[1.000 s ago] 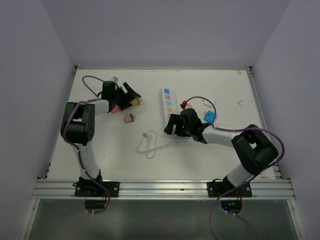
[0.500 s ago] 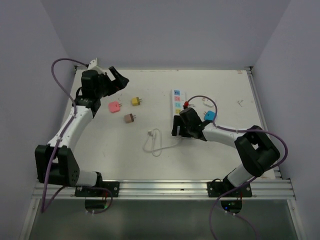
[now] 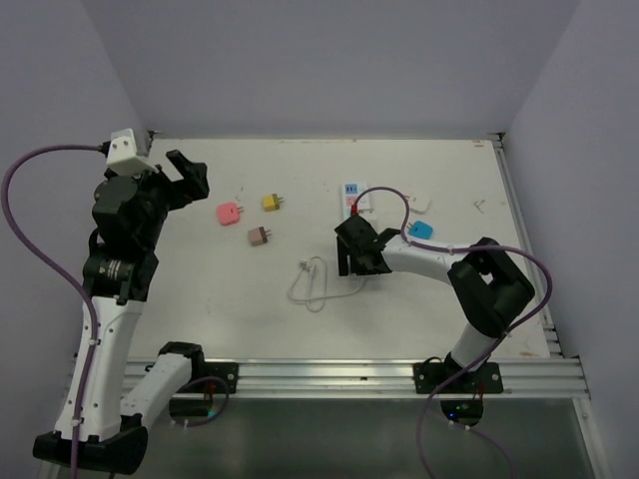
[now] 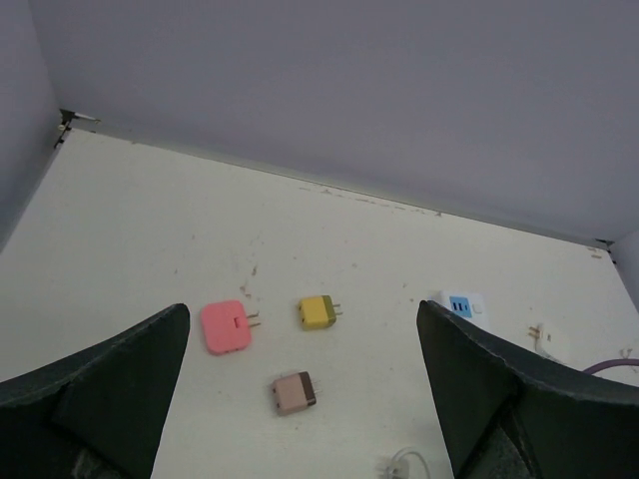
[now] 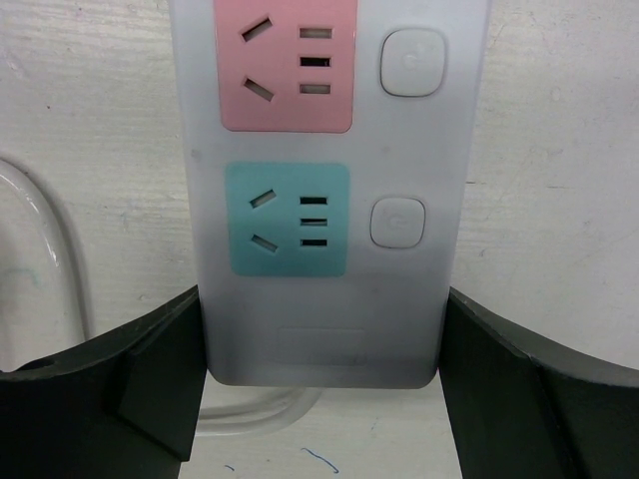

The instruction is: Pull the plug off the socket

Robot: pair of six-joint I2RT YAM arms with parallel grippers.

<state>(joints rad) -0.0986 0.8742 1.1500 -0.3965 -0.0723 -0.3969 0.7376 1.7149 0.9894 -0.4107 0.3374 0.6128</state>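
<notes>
- Five loose plugs lie on the tabletop (image 3: 200, 299), none in an outlet. A pink plug (image 3: 230, 213), a yellow plug (image 3: 271, 203) and a brown plug (image 3: 260, 236) sit in a close group left of the socket. A blue plug (image 3: 420, 231) and a white plug lie on its right, beside the purple cable (image 3: 384, 195).
- One socket (image 5: 329, 190) lies lengthwise near the middle of the tabletop, its near end under the right arm (image 3: 424, 261).
- That arm's jaws are clamped across the strip's cord end, with a finger (image 5: 150, 379) flat against each long side. By my reading this hold pins the strip so it cannot ride up when a plug is drawn out.
- Two outlet faces show between those fingers, one pink face (image 5: 287, 65) and one teal face (image 5: 290, 220), each with one button (image 5: 397, 222) beside it. Both are bare. From above, part of the strip is hidden under the arm, so I cannot tell whether a plug sits there.
- One white cord (image 3: 312, 287) leaves the near end and lies slack in a loop just left of the strip, touched by neither arm.
- The left arm (image 3: 125, 215) is reared up high over the tabletop's left side, jaws wide apart and empty — likely parked clear of the work.
- Judging by the bare outlets and loose plugs, the pulling looks done — or nearly so.
</notes>
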